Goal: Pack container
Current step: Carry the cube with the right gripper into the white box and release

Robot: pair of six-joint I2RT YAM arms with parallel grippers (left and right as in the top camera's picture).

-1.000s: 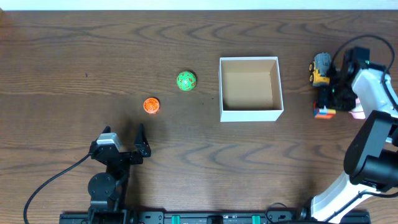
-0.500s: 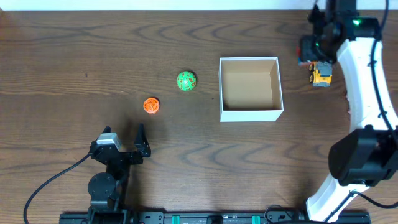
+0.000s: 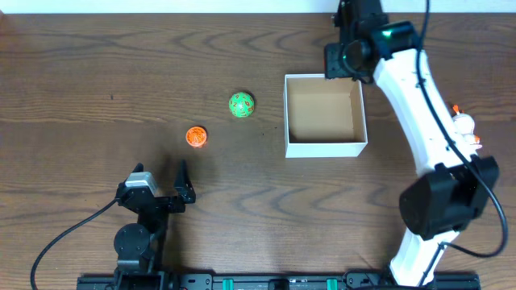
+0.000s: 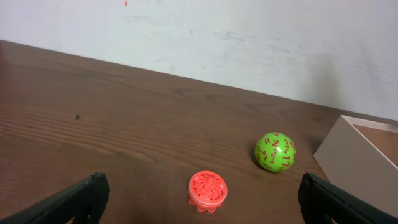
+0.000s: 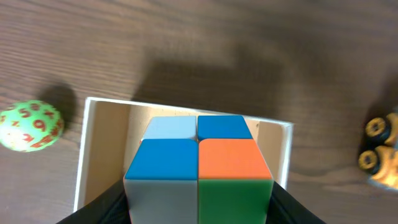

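Overhead, white container [image 3: 326,148] sits right of centre on the surface [image 3: 97,64], right tool [image 3: 345,60] clamped on a multicoloured cube [image 5: 199,165] above its far edge, left tool [image 3: 160,176] wide open, empty

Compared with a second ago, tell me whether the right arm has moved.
Yes. The right arm swung left, from right of the box to its far right corner.

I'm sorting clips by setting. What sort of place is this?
Probably a robotics lab bench: a white robot arm over a wooden table, a plain white wall behind, a green ball and white box.
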